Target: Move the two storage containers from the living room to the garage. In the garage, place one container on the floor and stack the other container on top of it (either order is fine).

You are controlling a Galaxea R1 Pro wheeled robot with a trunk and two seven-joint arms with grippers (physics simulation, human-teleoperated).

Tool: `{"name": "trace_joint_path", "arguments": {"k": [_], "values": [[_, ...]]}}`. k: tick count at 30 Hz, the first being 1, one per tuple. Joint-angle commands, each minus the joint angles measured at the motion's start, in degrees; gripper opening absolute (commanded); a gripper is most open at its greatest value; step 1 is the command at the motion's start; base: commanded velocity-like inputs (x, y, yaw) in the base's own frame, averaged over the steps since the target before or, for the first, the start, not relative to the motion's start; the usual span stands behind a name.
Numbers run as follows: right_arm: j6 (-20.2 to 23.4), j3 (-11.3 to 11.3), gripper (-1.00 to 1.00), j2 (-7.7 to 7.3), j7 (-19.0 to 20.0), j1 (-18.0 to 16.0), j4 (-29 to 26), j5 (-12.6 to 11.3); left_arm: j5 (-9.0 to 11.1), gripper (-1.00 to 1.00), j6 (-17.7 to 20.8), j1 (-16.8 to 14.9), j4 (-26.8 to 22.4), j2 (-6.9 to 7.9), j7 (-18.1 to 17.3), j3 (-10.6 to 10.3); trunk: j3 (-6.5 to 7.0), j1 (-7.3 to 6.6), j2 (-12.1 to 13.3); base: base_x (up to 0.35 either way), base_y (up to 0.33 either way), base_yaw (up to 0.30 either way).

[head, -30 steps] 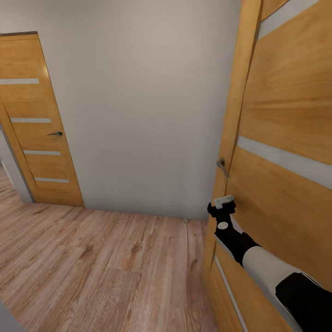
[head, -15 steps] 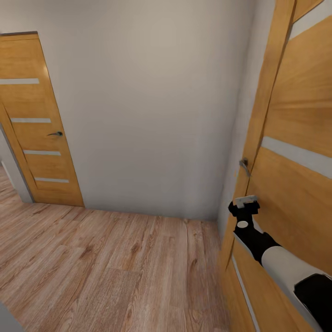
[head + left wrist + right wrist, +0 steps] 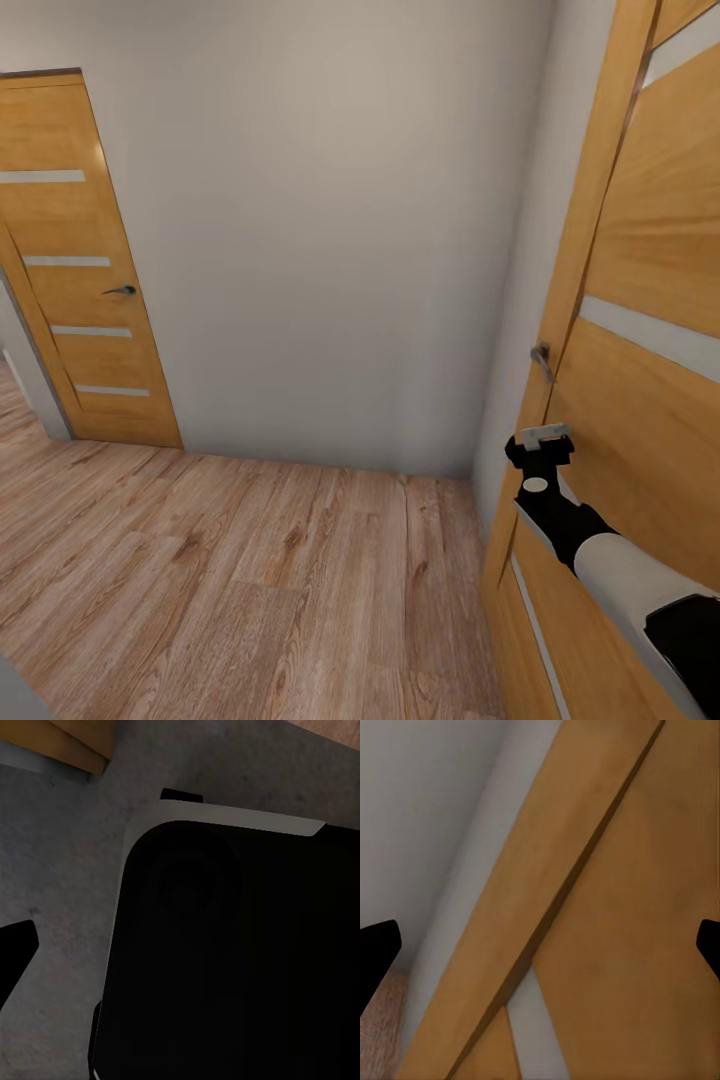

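Since a second ago the near door (image 3: 640, 330) on the right has swung further away, its edge and lever handle (image 3: 541, 360) sliding rightward in the head view, and the right claw (image 3: 541, 435) has followed it, now sitting just below that handle against the door's face. Going left to right: a closed wooden door (image 3: 85, 270) with pale inset strips and its own small handle (image 3: 122, 290) stands at the far left, then a plain cream wall (image 3: 330, 220) above the light wood plank floor (image 3: 230, 570), then the door being pushed, with the right arm (image 3: 600, 560) reaching up to it. In the right wrist view the right claw's dark finger tips (image 3: 376, 952) sit well apart at the frame's two sides, so it is spread wide and grips nothing, with the door's edge between them. The left wrist view looks down on a dark, rounded part of the robot's own body (image 3: 232, 952) over grey ground; one dark tip shows at the side, and I cannot tell whether the left claw is spread or closed. The two storage containers are nowhere in these pictures (this looks like a passage between rooms). By judgement, thin-walled open boxes should be light and stiff but flex at the rim, so a pinch over one wall near a corner seems the safest hold.
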Motion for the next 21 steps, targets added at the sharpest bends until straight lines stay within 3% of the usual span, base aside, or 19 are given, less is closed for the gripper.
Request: {"name": "trace_joint_path", "arguments": {"k": [1,8,14,16,18,20,21], "values": [[-0.33,-0.46,1.0,-4.27,-0.56,-0.04,0.12,-0.89,0.19,1.0,-0.11,0.01,-0.04,-0.01,-0.01,0.29,-0.06,0.0,-0.03,0.0,0.0,0.0],[-0.38,-1.26,1.0,-4.8,-0.5,-0.04,0.07,-0.87,0.19,1.0,-0.11,0.01,-0.04,-0.01,-0.01,0.29,-0.06,0.0,-0.03,0.0,0.0,0.0],[0.11,-1.16,1.0,-3.79,-0.49,-0.03,-0.05,-0.59,0.19,1.0,-0.11,0.01,-0.04,-0.01,0.03,0.29,-0.06,0.0,-0.03,0.0,0.0,0.0],[0.18,-1.14,1.0,-2.78,-0.46,-0.03,-0.04,-0.76,0.19,1.0,-0.11,0.01,-0.04,-0.01,0.04,0.29,-0.06,0.0,-0.03,0.0,0.0,0.0],[0.23,-1.13,1.0,-0.22,-0.41,-0.02,0.01,-0.83,0.19,1.0,-0.11,0.01,-0.04,-0.01,0.05,0.29,-0.06,0.0,-0.03,0.0,0.0,0.0],[0.32,-1.14,1.0,3.71,-0.16,0.0,0.15,-0.85,0.19,1.0,-0.11,0.01,-0.05,-0.01,0.05,0.29,-0.06,0.0,-0.03,0.0,0.0,0.0],[0.33,-1.14,1.0,4.59,-0.07,0.0,0.3,-0.88,0.19,1.0,-0.11,0.01,-0.05,-0.01,0.06,0.29,-0.06,0.0,-0.03,0.0,0.0,0.0]]}}
